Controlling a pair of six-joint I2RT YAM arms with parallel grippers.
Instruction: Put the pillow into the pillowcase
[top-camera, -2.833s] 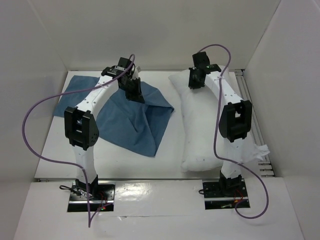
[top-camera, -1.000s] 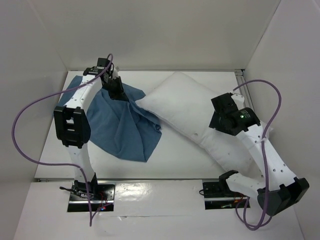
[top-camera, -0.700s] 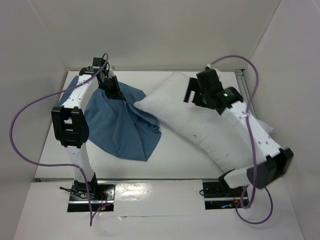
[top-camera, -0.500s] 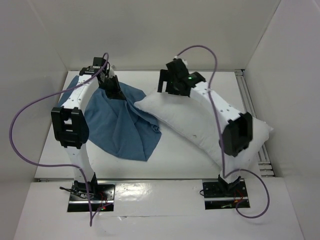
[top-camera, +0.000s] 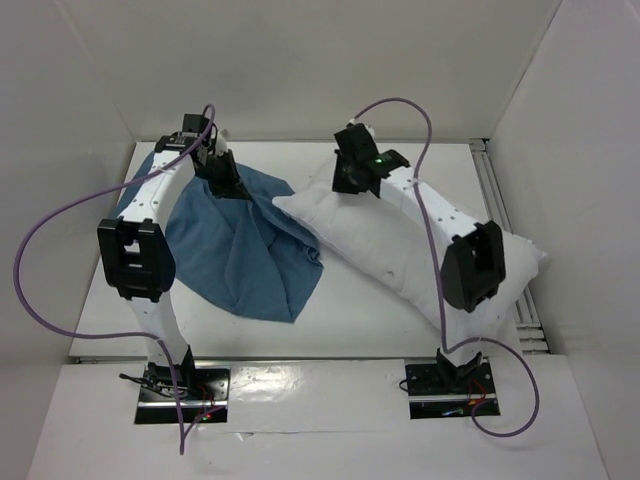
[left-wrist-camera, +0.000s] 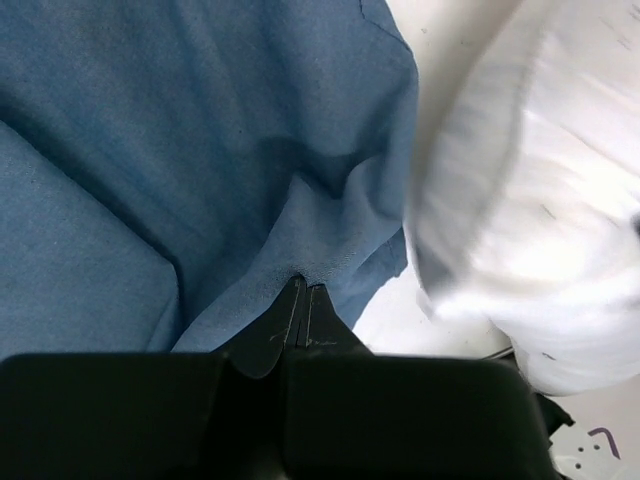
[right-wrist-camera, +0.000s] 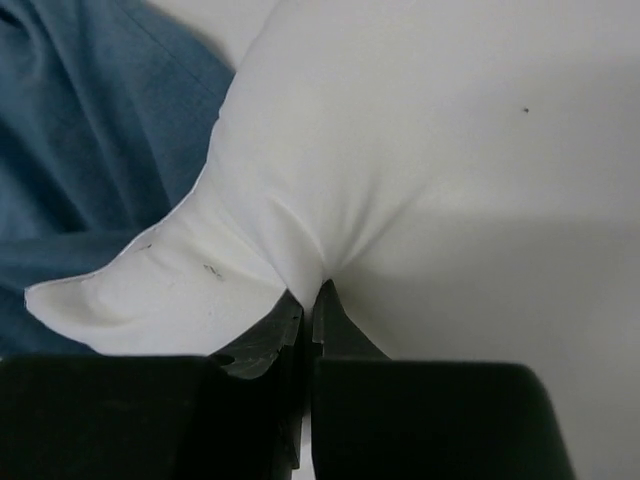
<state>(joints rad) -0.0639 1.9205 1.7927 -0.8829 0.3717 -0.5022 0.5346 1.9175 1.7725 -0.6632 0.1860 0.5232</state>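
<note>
Pillow (top-camera: 400, 250) lies slantwise across the right half of your table (top-camera: 350, 320) seen from above, its far-left corner under the right gripper (top-camera: 348, 182); the pillowcase (top-camera: 240, 250) spreads to the left, bunched beneath the left gripper (top-camera: 222, 180). Your left wrist view shows jaws clenched on a blue fold. Your right wrist view shows them pinching the pillow's corner, just beside the pillowcase

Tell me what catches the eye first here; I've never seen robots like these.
A big white pillow lies slantwise across the right half of the table, pinched near its far-left corner by the shut right gripper. To its left sprawls a wrinkled blue pillowcase, with a fold of it nipped in the shut left gripper.
</note>
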